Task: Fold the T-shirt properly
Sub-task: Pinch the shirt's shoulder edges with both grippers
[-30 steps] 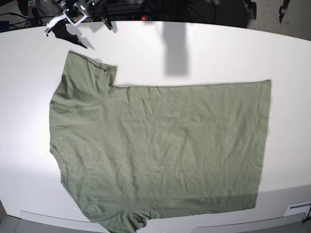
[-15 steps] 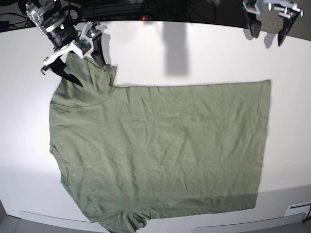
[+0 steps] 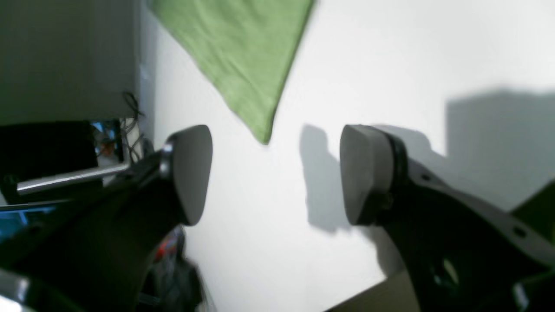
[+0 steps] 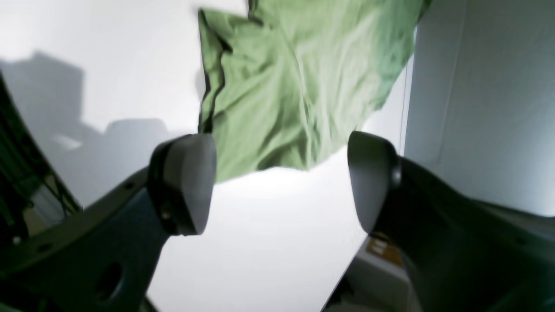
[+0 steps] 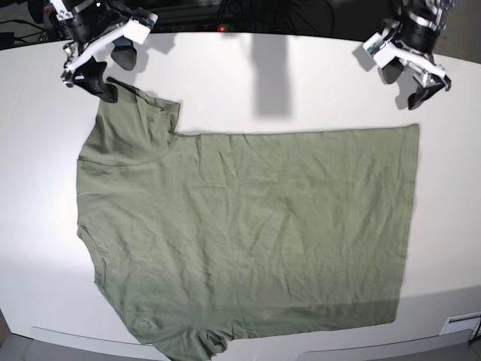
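Note:
The T-shirt (image 5: 248,226) lies spread flat on the white table (image 5: 316,83), sage green and wrinkled, with its sleeves at the left and its hem at the right. My right gripper (image 5: 111,71) hovers open just beyond the far sleeve (image 4: 295,95), nothing between its fingers (image 4: 186,182). My left gripper (image 5: 404,84) hangs open above bare table just beyond the far hem corner (image 3: 249,86), which points toward the gap between its pads (image 3: 364,173). Neither gripper touches the cloth.
Dark cables and equipment (image 5: 225,15) line the far edge of the table. A square shadow (image 5: 270,75) falls on the table top at mid-back. The near sleeve (image 5: 188,342) reaches the table's front edge. A white label (image 5: 460,325) sits at the front right.
The left gripper has come down from the top edge toward the far hem corner. The right gripper swung over the far sleeve, then drew back a little. The shirt has not moved.

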Controlling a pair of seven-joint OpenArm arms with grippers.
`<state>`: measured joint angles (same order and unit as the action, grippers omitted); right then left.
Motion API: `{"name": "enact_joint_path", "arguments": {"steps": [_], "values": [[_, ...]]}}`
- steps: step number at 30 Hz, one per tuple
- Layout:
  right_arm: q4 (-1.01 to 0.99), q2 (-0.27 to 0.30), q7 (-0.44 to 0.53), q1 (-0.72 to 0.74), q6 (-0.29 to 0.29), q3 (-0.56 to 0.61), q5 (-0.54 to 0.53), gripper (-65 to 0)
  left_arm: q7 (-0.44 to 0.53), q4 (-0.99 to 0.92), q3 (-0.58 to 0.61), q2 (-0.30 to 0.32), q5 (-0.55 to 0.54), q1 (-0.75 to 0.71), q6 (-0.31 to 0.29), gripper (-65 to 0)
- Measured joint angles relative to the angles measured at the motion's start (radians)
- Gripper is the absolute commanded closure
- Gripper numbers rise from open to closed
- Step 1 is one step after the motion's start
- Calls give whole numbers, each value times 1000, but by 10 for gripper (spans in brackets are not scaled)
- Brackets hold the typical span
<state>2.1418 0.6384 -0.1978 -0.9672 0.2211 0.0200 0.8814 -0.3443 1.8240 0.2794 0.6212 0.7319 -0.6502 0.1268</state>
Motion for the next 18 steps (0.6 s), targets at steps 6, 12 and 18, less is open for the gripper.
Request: {"name": "enact_joint_path", "arguments": {"steps": [6,12,18], "values": [[10,-2,-68,-8,0,0,-1,-468,-75,1,130,111,-27,149,-54,-448],[10,-1,-134,-8,1,0,-1,-468,-116,0,140,127,-180,217,-191,-448],[10,-1,-122,-7,0,0,-1,-468,-106,0,141,127,-230,289,-207,-446]]}}
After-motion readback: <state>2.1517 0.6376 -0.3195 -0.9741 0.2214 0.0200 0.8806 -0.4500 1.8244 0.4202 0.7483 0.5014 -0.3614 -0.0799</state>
